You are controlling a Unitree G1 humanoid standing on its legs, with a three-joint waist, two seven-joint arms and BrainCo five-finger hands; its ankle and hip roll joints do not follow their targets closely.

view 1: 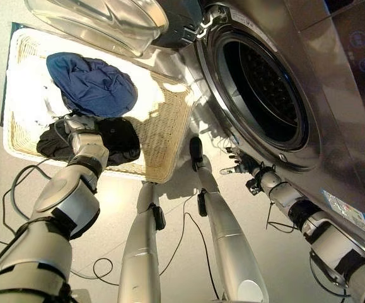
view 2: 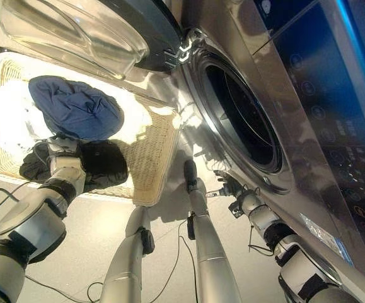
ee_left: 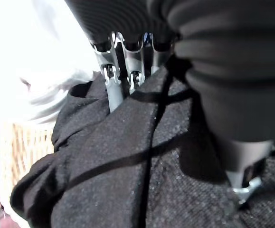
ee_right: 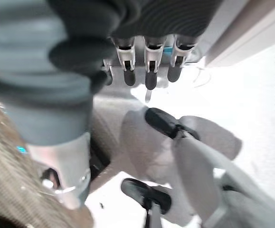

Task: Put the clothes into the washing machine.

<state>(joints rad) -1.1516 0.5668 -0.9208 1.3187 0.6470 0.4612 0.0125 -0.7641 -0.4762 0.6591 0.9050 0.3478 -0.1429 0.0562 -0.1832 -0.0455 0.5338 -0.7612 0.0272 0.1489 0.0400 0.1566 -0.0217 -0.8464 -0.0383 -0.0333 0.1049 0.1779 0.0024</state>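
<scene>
The washing machine (view 1: 333,120) stands along the right of the scene, its steel front facing the robot and its round drum opening (view 1: 265,95) uncovered. The door (view 1: 100,19) is swung fully open and hangs over the far end of the basket. The wicker basket (view 1: 163,126) sits on the floor (view 1: 182,252) just beside the machine, to the robot's left of the drum opening. 3 pieces of clothing lie in the basket: a white garment (view 1: 28,91) along the outer side, a blue garment (view 1: 94,85) bundled on top near the middle, and a black garment (view 1: 116,142) at the near edge, touching the blue one. The left hand (view 1: 81,129) reaches into the basket and rests on the black garment; in the left wrist view its fingers (ee_left: 113,85) point down into the dark cloth with their tips buried in the folds, so whether they grip the cloth cannot be told. The right hand (view 1: 239,165) hangs low in front of the machine, below the drum opening, holding nothing, with its fingers (ee_right: 149,76) loosely extended.
</scene>
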